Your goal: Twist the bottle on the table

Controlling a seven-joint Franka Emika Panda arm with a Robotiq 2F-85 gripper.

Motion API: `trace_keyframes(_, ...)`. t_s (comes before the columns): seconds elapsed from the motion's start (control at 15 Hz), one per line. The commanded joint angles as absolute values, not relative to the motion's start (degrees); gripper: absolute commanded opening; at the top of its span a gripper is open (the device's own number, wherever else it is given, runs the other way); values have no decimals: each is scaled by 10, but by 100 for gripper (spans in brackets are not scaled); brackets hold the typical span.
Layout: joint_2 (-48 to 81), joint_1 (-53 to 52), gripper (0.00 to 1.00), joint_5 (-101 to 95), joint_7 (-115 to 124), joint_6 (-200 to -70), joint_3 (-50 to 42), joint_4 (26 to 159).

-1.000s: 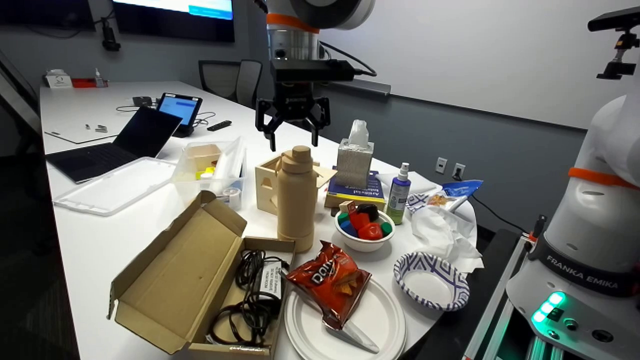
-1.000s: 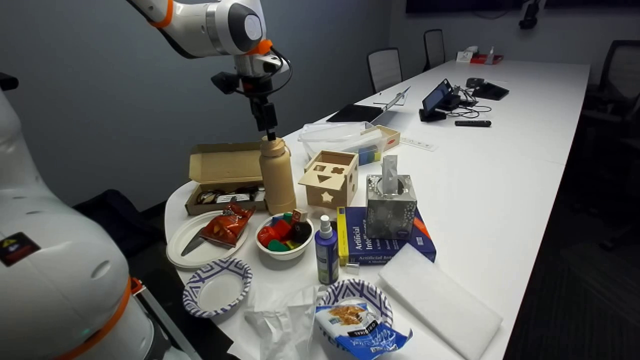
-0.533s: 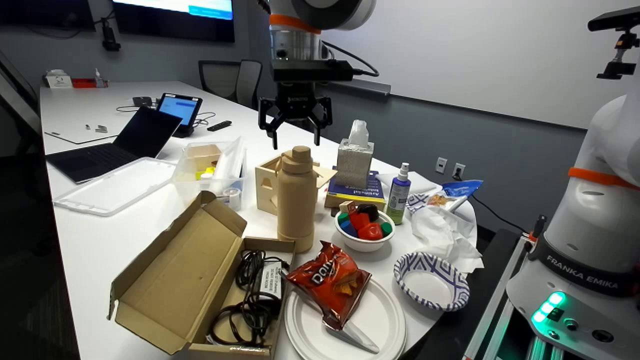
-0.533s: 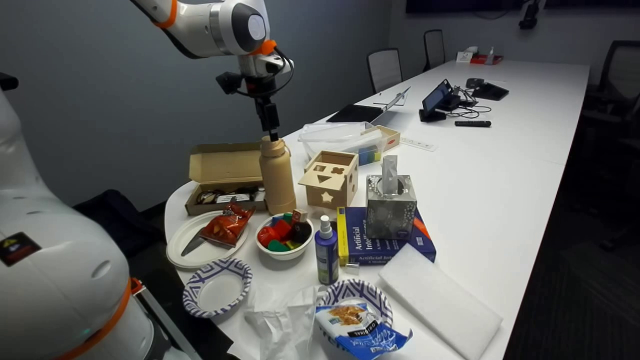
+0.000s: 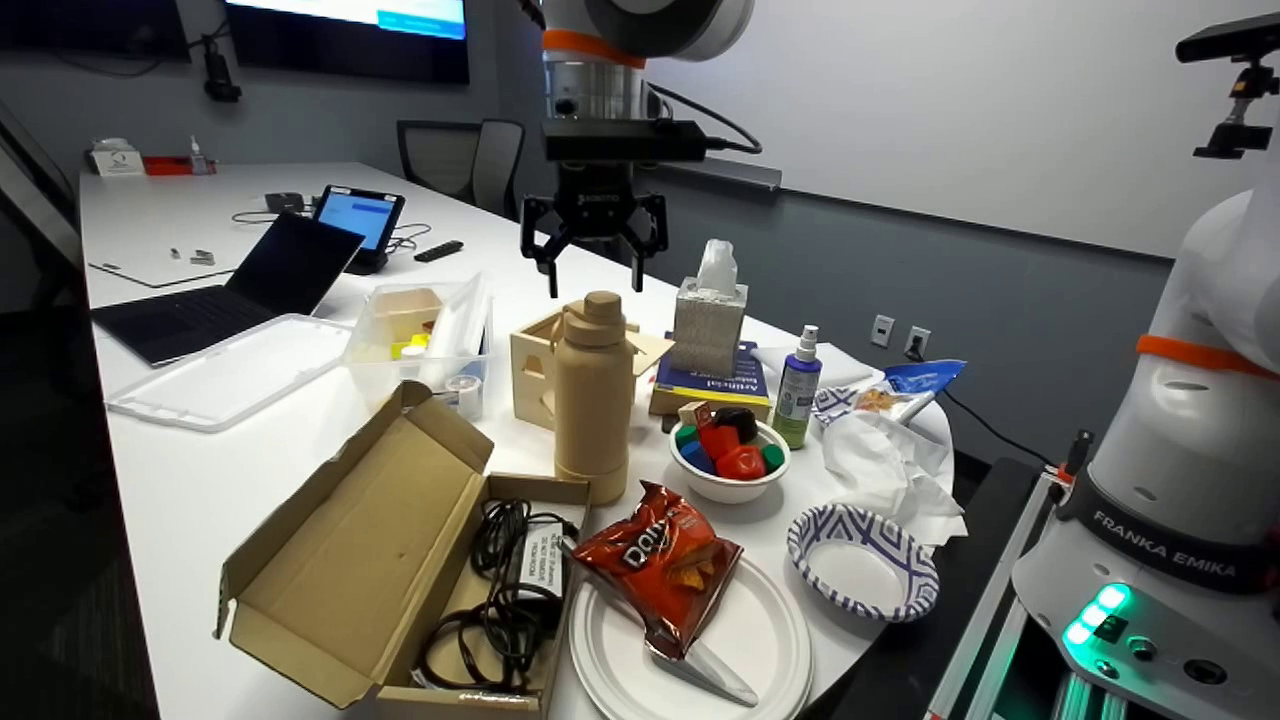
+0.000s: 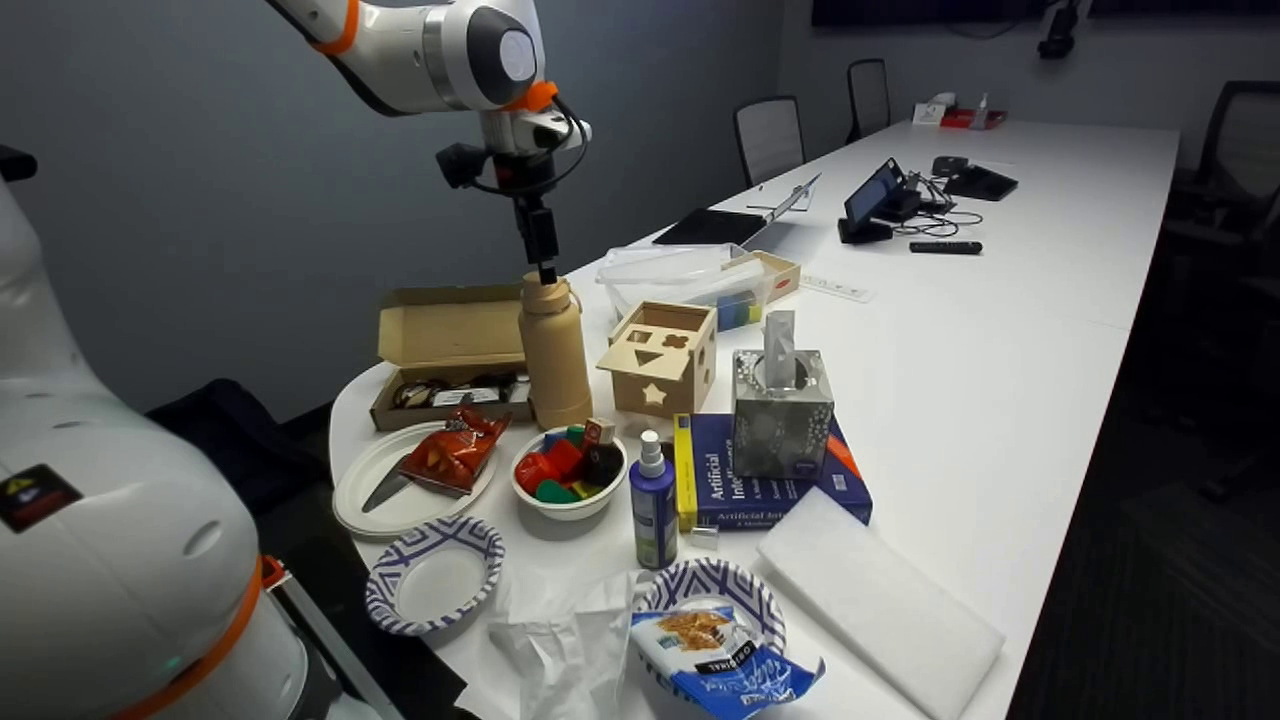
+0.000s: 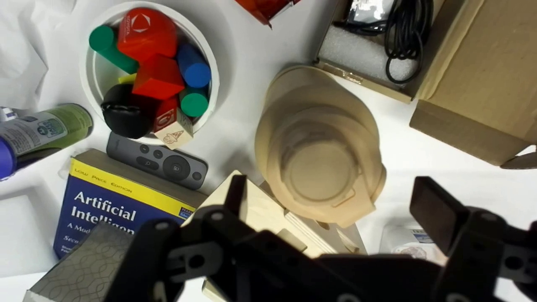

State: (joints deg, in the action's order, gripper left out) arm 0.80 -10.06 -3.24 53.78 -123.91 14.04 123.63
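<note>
We've got the bottle (image 5: 594,410) upright on the worktop (image 6: 960,350), between carton (image 5: 390,555) and wooden box (image 6: 660,372). The jaws are spread apart just above it, holding nothing. We'd guess rigid, smooth, hard to dent; fill can't be seen, so heft unknown. Tall and narrow: a sideways bump could tip it. For twisting we'd take the cap (image 7: 321,170) by opposite sides, clear of the loop (image 7: 358,205), pinching firmly against slip.

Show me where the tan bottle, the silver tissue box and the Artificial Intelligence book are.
Tan bottle (image 5: 594,405): in an exterior view, on the middle of its body.
Silver tissue box (image 6: 782,432): in an exterior view, on its side facing that camera.
Artificial Intelligence book (image 7: 112,199): in the wrist view, on its blue cover.
</note>
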Motion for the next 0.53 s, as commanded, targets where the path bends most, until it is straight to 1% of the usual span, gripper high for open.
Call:
trace_keyframes(0.0, -10, -110, 100, -16, 560, -1231, 133, 1250)
trace_keyframes(0.33, -9, -109, 100, -16, 571, -1243, 132, 1256)
trace_keyframes(0.4, -9, -109, 98, -15, 572, -1243, 132, 1256)
trace_keyframes(0.47, -9, -109, 83, -14, 571, -1243, 131, 1257)
